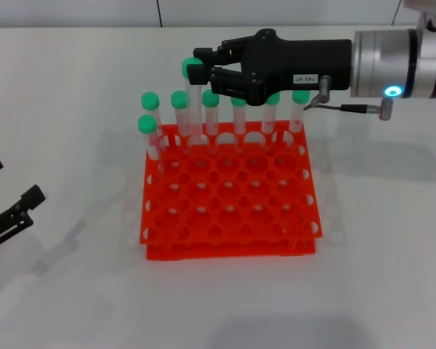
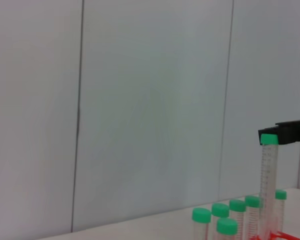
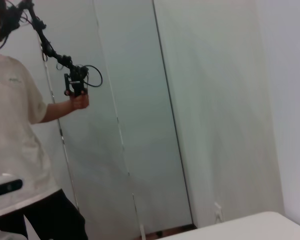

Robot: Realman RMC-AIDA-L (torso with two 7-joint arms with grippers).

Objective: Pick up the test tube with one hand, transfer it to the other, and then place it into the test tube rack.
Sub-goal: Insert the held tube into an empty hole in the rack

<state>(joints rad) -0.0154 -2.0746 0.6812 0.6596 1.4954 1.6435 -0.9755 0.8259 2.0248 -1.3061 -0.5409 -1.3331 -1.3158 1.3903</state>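
The orange-red test tube rack (image 1: 229, 218) stands mid-table. My right gripper (image 1: 198, 69), with a white wrist label, is shut on the green cap of a clear test tube (image 1: 195, 109) and holds it upright over the rack's back row. The tube stands higher than its neighbours and its lower end is down among them. The left wrist view shows this tube (image 2: 267, 172) hanging from the black fingers (image 2: 290, 132). My left gripper (image 1: 7, 203) is open and empty at the table's left edge, far from the rack.
Several other green-capped tubes (image 1: 238, 109) stand in the rack's back row and left column (image 1: 147, 127), close around the held tube. The right wrist view shows a wall, a person gripping a jointed black arm, and a corner of the white table.
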